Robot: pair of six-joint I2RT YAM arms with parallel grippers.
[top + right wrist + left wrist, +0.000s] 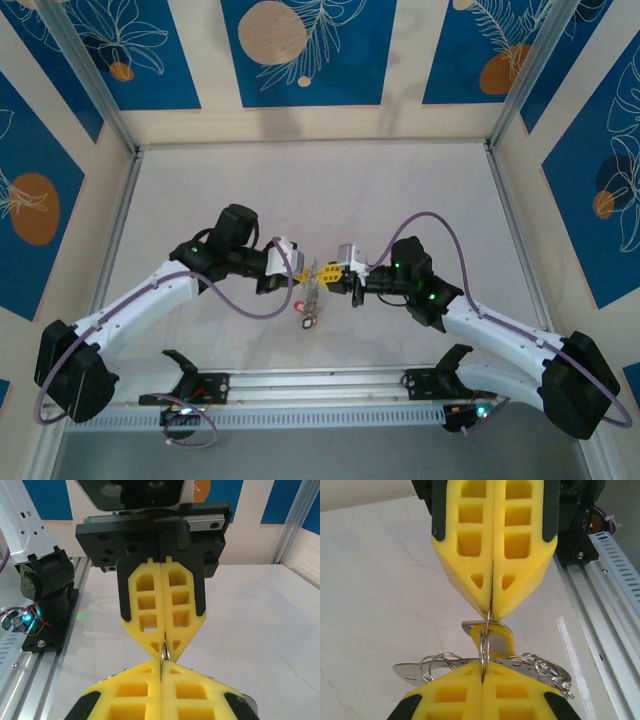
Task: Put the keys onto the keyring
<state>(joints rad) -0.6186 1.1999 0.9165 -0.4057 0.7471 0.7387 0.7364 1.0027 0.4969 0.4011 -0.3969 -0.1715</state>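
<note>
Light: bright, even and diffuse, falling from overhead onto the pale table; nothing is burning out.
Shadows: soft, faint patches are lying on the table under both arms.
Glare: small glints are showing on the keyring; a green indicator light is casting a faint glow on the tabletop beside it.
Focus: the overhead view is looking slightly soft and grainy; the left gripper, nearest its lens, is blurring slightly at the bottom edge.
</note>
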